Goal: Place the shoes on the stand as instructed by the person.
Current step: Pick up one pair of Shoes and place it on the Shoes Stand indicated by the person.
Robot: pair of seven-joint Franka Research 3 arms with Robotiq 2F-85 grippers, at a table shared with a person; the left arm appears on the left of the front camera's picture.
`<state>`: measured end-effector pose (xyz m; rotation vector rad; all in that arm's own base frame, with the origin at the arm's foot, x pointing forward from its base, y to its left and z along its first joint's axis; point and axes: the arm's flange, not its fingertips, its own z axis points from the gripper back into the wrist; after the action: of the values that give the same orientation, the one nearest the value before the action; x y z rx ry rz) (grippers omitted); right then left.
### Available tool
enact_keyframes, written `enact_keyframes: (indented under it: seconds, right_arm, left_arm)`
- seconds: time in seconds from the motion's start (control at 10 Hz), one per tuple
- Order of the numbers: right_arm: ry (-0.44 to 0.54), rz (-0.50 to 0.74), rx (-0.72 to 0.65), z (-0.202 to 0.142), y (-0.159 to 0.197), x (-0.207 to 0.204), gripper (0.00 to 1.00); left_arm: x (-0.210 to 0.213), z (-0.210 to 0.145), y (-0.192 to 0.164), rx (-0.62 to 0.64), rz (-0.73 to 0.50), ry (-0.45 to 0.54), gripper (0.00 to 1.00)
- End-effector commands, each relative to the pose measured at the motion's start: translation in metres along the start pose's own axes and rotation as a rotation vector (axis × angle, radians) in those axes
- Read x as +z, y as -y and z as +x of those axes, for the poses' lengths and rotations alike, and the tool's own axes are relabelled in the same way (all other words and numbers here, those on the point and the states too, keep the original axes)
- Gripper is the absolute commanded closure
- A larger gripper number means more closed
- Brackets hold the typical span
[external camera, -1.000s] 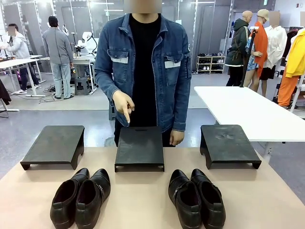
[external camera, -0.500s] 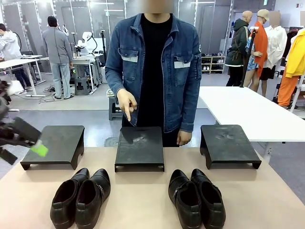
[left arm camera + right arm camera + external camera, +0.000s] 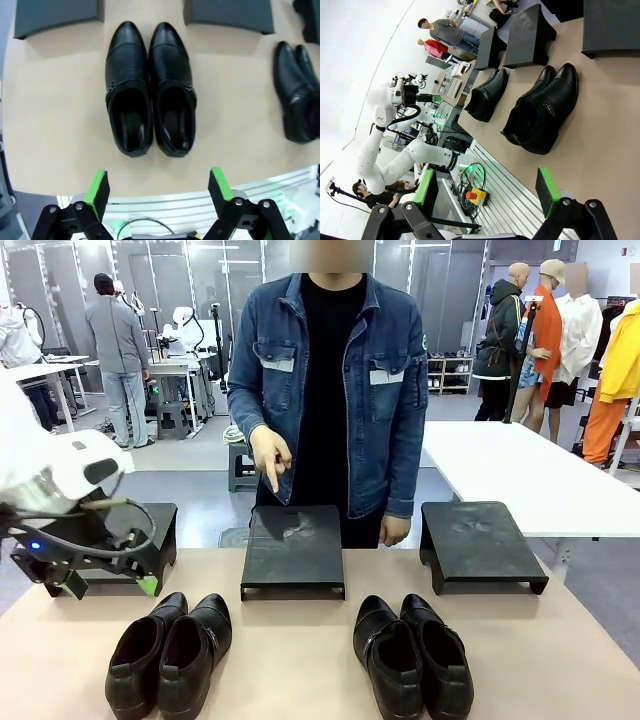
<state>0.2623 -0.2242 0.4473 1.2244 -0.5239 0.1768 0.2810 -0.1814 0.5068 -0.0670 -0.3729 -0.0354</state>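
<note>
My left claw (image 3: 157, 184), wide open and empty, has just swung in above the left shoes (image 3: 150, 95), which lie just ahead of it, so grasping them looks next.

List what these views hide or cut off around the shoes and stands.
- Front view: the left arm covers most of the left stand.
- Front view: the bottom edge clips the heels of the left pair and right pair.
- Left wrist view: the right edge crops the right pair.

White L arm (image 3: 45, 475), blk hand (image 3: 159, 184) w/ green pads (image 3: 98, 189)
</note>
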Motion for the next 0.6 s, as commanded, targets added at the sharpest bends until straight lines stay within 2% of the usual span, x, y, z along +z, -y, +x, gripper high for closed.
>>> enact_keyframes:
  seconds: [0.0,0.1,0.5]
  right_arm:
    - [0.002,0.008,0.013,-0.001,-0.001,0.002,0.00]
    - [0.002,0.008,0.013,-0.001,-0.001,0.002,0.00]
    - [0.002,0.008,0.013,-0.001,-0.001,0.002,0.00]
  left_arm:
    - [-0.029,0.015,0.003,0.047,0.048,0.004,0.00]
    - [-0.046,0.016,0.001,0.084,0.009,-0.053,0.00]
    - [-0.089,0.017,0.004,0.082,0.006,-0.122,0.00]
